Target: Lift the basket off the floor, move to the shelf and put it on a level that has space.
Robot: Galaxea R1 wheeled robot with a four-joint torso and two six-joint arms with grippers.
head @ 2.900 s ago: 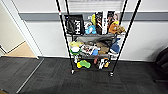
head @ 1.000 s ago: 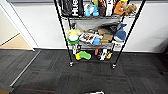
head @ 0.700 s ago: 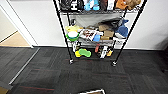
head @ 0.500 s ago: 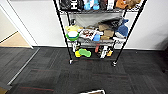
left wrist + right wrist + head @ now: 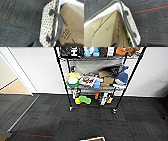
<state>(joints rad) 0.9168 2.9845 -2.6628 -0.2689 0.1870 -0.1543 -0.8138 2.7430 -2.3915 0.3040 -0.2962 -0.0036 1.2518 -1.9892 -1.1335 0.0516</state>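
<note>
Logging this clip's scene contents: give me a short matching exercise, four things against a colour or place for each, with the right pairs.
Things:
1. basket handle
2. cardboard box
3. shelf
4. carpet stripe

Colours or places:
A. red
B. against the white wall
C. dark grey, curved
D. brown, inside the basket

Pairs: 1-C, 2-D, 3-B, 4-A
</note>
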